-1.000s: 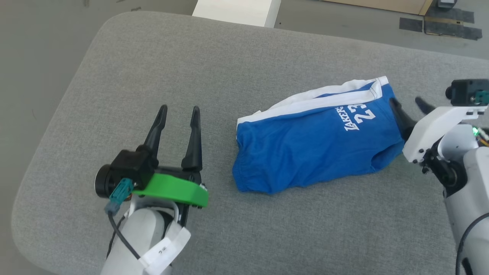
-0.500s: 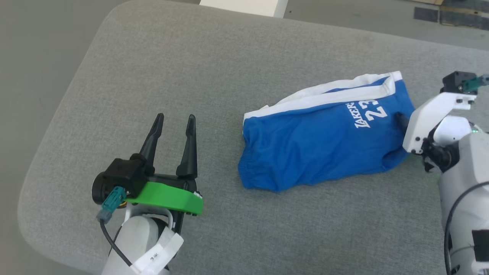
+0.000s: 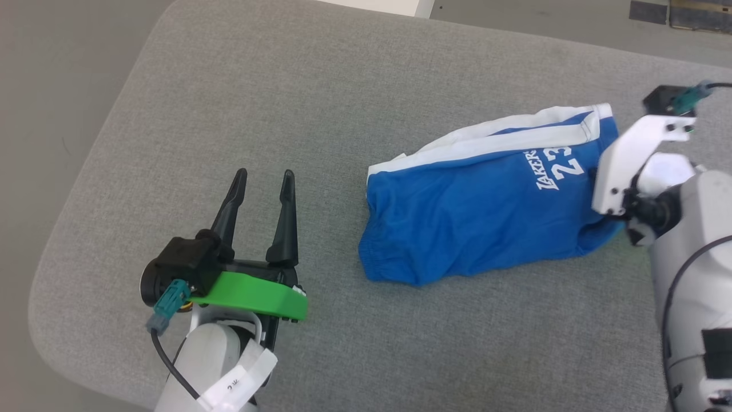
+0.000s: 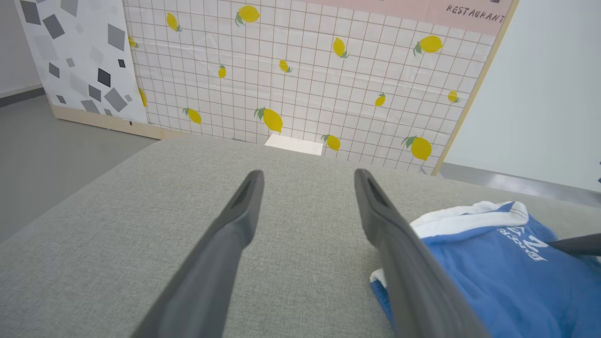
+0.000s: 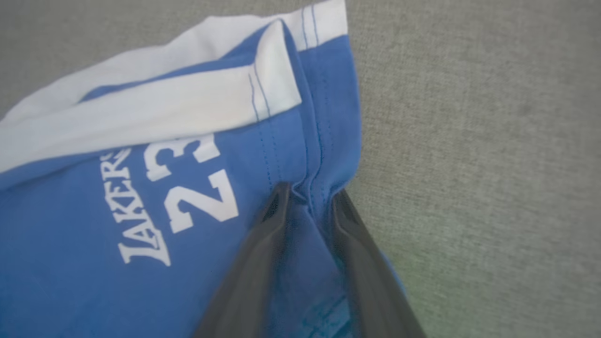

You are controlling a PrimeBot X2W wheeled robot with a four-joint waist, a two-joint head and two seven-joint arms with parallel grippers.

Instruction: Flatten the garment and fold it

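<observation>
The garment (image 3: 474,212), bright blue shorts with white side stripes and a white "LAKERS 23" print, lies bunched on the grey cushion, waistband toward the left. My right gripper (image 5: 311,197) is shut on a fold of blue fabric at the leg hem, just right of the print. In the head view its fingers are mostly hidden behind the white wrist mount (image 3: 623,160). My left gripper (image 3: 264,173) hovers open over bare cushion left of the garment, holding nothing. The left wrist view has the garment (image 4: 497,263) to the right of the fingers.
The grey cushion (image 3: 286,103) has rounded edges at the left and front, with grey floor beyond. A white box (image 3: 394,4) sits past the far edge. A lemon-patterned panel (image 4: 305,70) stands behind the cushion.
My right gripper went from open beside the leg hem to shut on it. The head camera shifted, so the whole view slid. The left gripper stayed open.
</observation>
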